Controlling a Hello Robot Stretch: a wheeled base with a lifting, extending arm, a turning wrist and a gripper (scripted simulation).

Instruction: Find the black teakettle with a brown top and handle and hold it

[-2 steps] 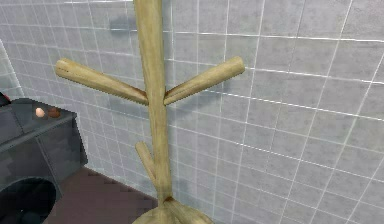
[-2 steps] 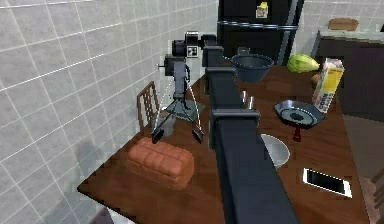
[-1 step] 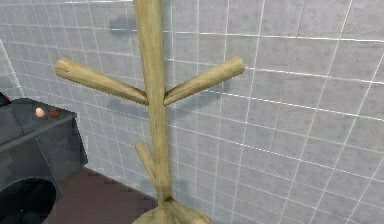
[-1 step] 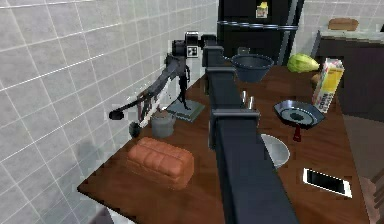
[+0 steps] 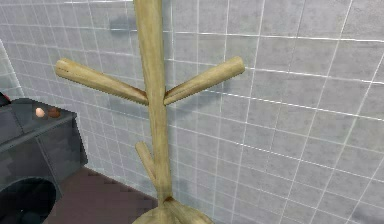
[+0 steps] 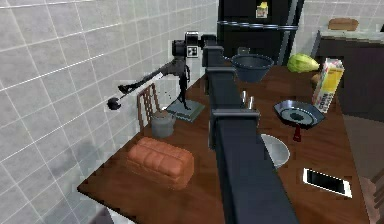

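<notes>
- Where the teakettle stands cannot be told. The nearest candidate is a dark round vessel (image 6: 252, 63), far beyond the bread loaf (image 6: 160, 160) and across the arm (image 6: 235, 130) from it, but it reads more like a bowl.
- The gripper (image 6: 148, 92) hangs beyond the loaf, on the side toward the tiled wall (image 6: 60, 90). Whether its fingers are spread or pressed together cannot be told, nor whether it holds anything.
- A grey cup (image 6: 162, 124) stands between the loaf and the gripper.
- Handling, as a judgement: the teakettle is probably rigid and hard, and heavy if filled. Its black body is likely smooth, slippery and too wide for thin fingers.
- The best hold is probably the middle of the brown handle, lifting straight up.
- The top may sit loose, so it should be kept level.
</notes>
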